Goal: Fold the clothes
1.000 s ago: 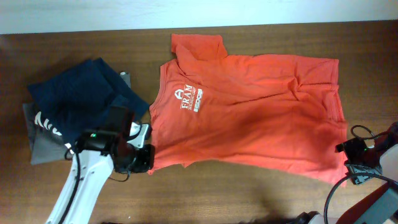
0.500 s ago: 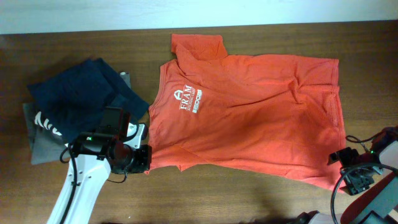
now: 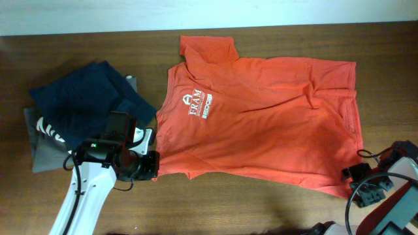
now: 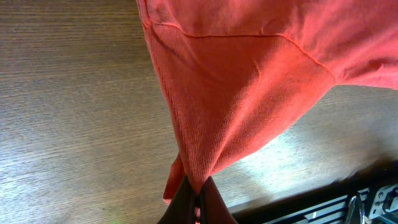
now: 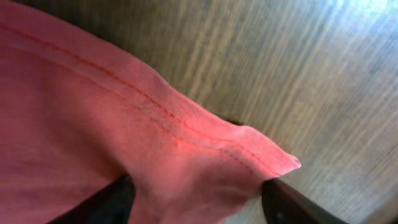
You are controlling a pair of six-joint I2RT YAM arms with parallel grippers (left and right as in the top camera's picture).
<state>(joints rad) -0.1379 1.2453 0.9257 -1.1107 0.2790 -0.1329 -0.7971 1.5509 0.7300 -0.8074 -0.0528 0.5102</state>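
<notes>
The orange-red T-shirt lies spread flat on the wooden table, white logo up, neck to the left. My left gripper is at its near left corner, shut on a pinch of the fabric that rises from the closed fingers. My right gripper sits at the shirt's near right hem corner. Seen from the right wrist, its jaws stand wide apart, with the stitched hem corner bunched between the two fingers.
A navy blue garment lies on a grey folded garment with white lettering at the left, just behind my left arm. Bare wooden table runs along the near edge. A pale wall borders the far side.
My right gripper has slid left and nearer, onto the shirt's near right corner, and its jaws have narrowed a little. My left gripper stayed in place, still holding its corner.
</notes>
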